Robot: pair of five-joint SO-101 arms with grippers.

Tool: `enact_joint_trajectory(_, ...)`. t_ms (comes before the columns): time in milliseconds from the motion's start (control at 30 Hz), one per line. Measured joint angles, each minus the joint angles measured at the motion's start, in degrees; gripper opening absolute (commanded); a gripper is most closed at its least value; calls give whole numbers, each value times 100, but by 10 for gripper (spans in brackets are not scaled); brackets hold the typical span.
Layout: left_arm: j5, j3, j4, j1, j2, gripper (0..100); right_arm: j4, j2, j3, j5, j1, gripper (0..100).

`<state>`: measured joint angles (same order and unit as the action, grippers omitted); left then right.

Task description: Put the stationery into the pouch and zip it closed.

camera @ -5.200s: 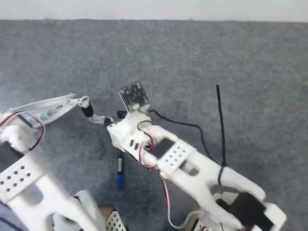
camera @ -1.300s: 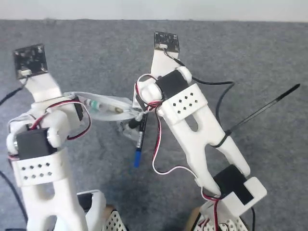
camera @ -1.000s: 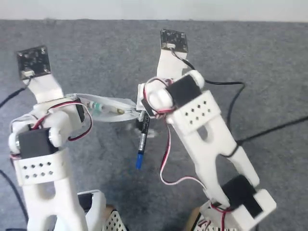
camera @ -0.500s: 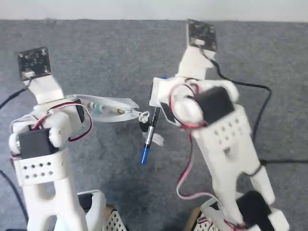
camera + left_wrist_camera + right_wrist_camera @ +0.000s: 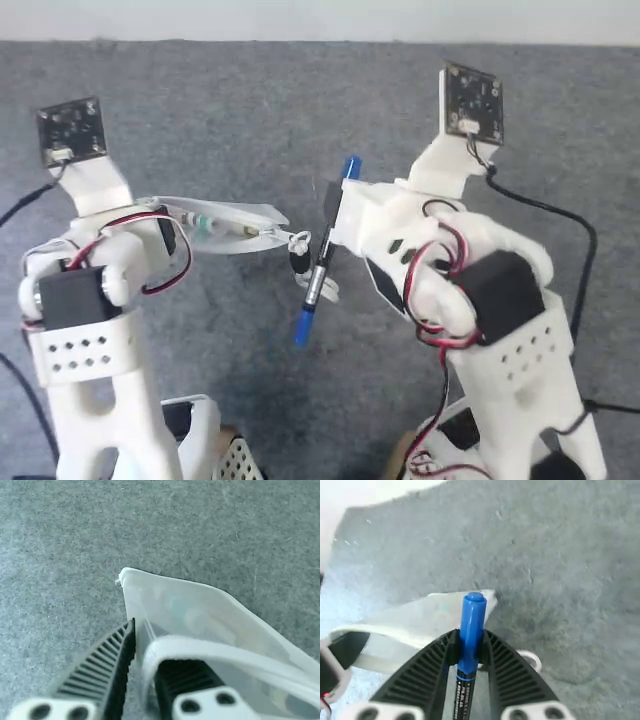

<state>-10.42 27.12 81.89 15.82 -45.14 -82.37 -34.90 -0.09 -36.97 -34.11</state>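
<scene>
Count: one pouch (image 5: 228, 222), one pen (image 5: 320, 268), two grippers. Left gripper (image 5: 142, 645) clamped on pouch edge, one finger either side of clear wall. Pouch held above grey desk (image 5: 220, 110), over its left half (pale green item inside, too faint to name). Right gripper (image 5: 470, 636) pinching pen by blue cap; cap's end sticks out past fingertips, barrel runs back between fingers. Pen tilted, just beside pouch's zipper end, outside pouch.

We find the pouch (image 5: 225, 222) above the desk (image 5: 200, 110), one end clamped in the left tool (image 5: 141, 635), the other reaching toward the right arm. Just beside that free end, the pen (image 5: 318, 272) hangs tilted in the right tool (image 5: 469, 642).
</scene>
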Motion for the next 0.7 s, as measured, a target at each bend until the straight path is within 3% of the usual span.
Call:
enact_joint_trajectory(500,0,0,0,0,0,10,2567,-1758,2532,0,-9,6)
enact_joint_trajectory(700,0,0,0,0,0,10,3569,-2198,3490,0,-396,6)
